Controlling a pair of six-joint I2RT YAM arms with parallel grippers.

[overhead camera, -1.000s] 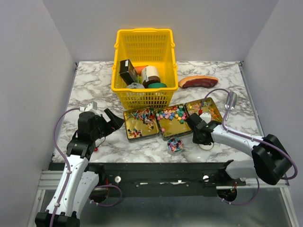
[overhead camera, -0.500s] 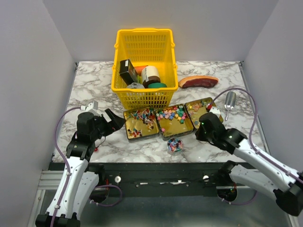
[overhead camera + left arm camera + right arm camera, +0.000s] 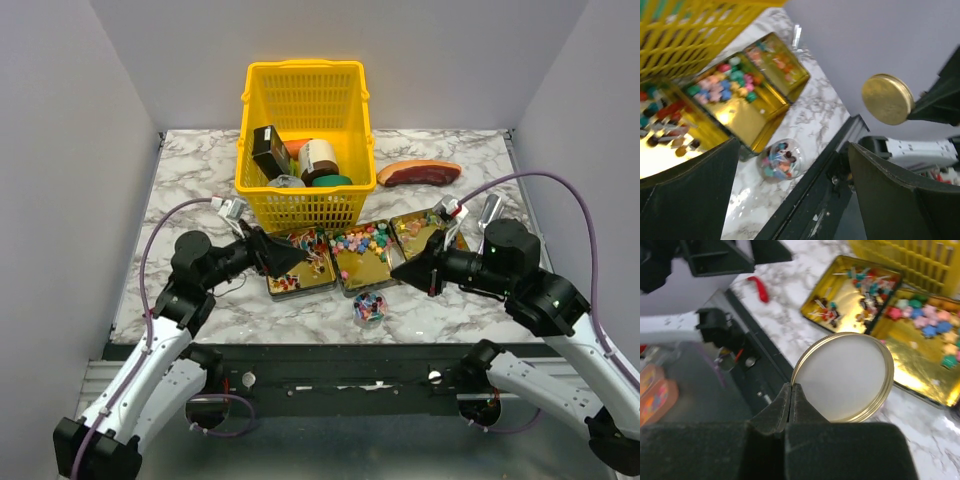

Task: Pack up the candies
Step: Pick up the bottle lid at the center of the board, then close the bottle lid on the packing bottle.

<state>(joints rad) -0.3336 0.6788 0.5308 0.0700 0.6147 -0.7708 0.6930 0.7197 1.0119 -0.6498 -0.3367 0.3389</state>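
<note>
Pinching gold lid (image 3: 842, 377) by rim, right pincer (image 3: 791, 386) clamped, lid seemingly hidden in top view, left pincer (image 3: 792, 167) spread wide

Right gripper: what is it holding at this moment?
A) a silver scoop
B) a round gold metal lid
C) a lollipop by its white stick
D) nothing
B: in the right wrist view the right gripper is shut on the rim of the round gold metal lid, pinching it by its edge.
</note>
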